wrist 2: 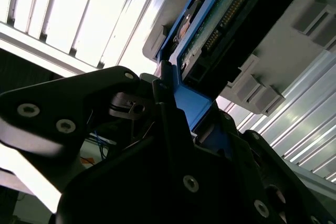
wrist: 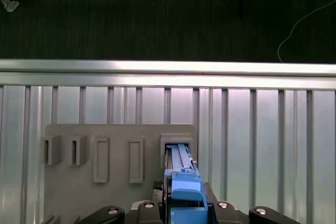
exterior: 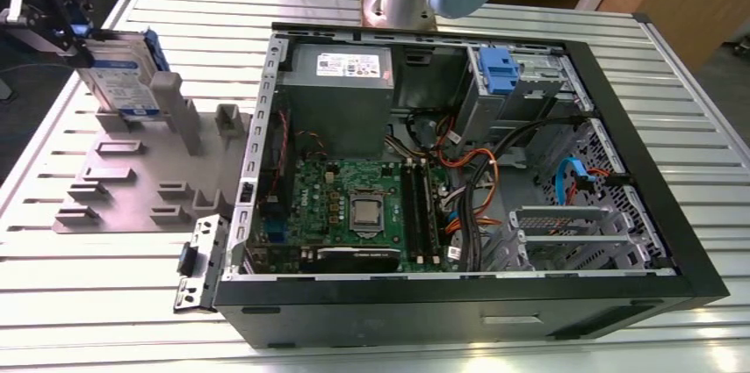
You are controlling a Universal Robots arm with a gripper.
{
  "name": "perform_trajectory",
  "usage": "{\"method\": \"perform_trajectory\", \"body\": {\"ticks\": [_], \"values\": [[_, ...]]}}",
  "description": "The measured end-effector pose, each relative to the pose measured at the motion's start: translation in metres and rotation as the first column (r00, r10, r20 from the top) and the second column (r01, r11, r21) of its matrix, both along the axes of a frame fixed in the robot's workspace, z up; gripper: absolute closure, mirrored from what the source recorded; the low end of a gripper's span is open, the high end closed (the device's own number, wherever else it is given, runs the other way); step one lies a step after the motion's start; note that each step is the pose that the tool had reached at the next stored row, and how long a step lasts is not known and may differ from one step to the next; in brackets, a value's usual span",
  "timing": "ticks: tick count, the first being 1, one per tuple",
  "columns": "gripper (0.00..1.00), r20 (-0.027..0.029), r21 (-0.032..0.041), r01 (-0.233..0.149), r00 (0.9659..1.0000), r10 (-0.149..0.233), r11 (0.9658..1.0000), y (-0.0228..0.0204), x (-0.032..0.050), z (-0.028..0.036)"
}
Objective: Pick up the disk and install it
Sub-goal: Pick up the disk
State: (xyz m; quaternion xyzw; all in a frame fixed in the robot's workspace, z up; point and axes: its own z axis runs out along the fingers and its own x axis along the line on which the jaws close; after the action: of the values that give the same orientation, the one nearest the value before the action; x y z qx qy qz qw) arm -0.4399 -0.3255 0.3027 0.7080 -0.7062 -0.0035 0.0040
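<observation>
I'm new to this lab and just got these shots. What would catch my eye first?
The open black computer case dominates the middle of the exterior view, its green motherboard and tangled cables exposed. At that view's left, the disk in its blue carrier stands on edge in a grey slotted holder, with the gripper at its top.

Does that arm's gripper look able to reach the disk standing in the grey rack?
Likely yes: the gripper sits right at the top of the disk, and nothing over the grey rack blocks it.
</observation>
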Motion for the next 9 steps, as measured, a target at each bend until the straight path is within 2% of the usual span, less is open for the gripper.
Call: {"method": "perform_trajectory", "body": {"ticks": [9], "values": [[0.64,0.0001,0.0001,0.000,1.0000,0.000,1.0000,0.0000,0.0000,0.0028]]}}
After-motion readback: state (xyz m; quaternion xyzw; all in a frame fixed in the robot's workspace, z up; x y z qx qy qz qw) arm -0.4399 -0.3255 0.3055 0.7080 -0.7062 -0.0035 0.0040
